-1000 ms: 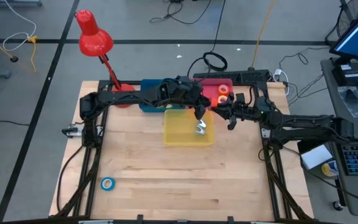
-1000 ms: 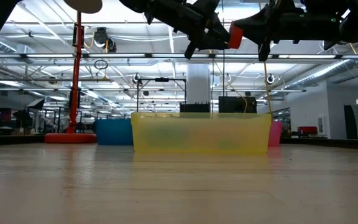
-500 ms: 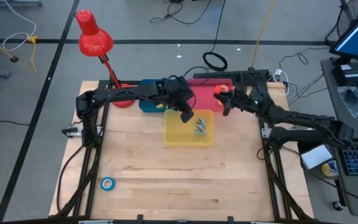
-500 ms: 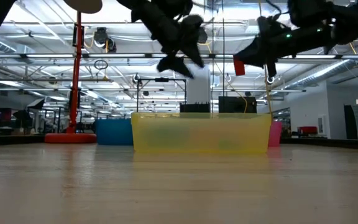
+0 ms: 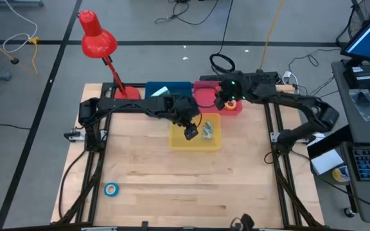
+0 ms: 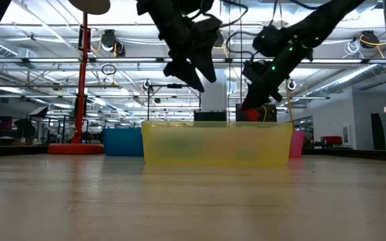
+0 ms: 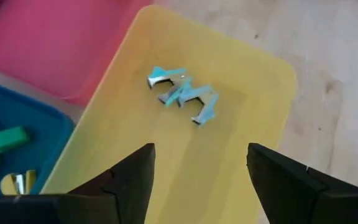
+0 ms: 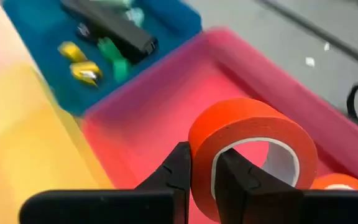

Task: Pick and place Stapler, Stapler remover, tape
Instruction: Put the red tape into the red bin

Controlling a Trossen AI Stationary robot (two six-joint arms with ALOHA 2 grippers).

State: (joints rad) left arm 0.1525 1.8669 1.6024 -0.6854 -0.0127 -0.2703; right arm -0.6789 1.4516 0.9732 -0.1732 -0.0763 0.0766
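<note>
My left gripper (image 5: 190, 131) hangs open over the yellow bin (image 5: 175, 145), pointing steeply down with nothing between its fingers. Pale blue-and-silver staple removers (image 7: 182, 93) lie on the bin's floor just beyond the fingertips. My right gripper (image 5: 225, 101) is over the pink bin (image 5: 205, 95) at the table's far edge, shut on a red-orange tape roll (image 8: 253, 155). A second orange roll (image 8: 340, 182) lies in that bin. A dark stapler (image 8: 107, 25) lies in the blue bin (image 5: 169, 90). A blue tape roll (image 5: 111, 188) lies flat on the table near the front left. My right gripper pinches the wall of the tape roll (image 8: 205, 158). One finger (image 8: 178, 168) is outside the ring and the other (image 8: 235, 177) is in its pale centre. The fingers slant down from the table's right. The roll stands on edge, held clear above the pink bin's floor.
A red desk lamp (image 5: 98, 38) stands at the far left corner, its base (image 5: 126, 95) next to the blue bin. Small green and yellow items (image 8: 98, 62) also lie in the blue bin. Bare wood stretches across the table's near half.
My left gripper has tipped down over the yellow bin and opened wider. My right gripper has carried the tape roll from beside the yellow bin toward the table's far edge, over the pink bin, sinking and tipping downward.
</note>
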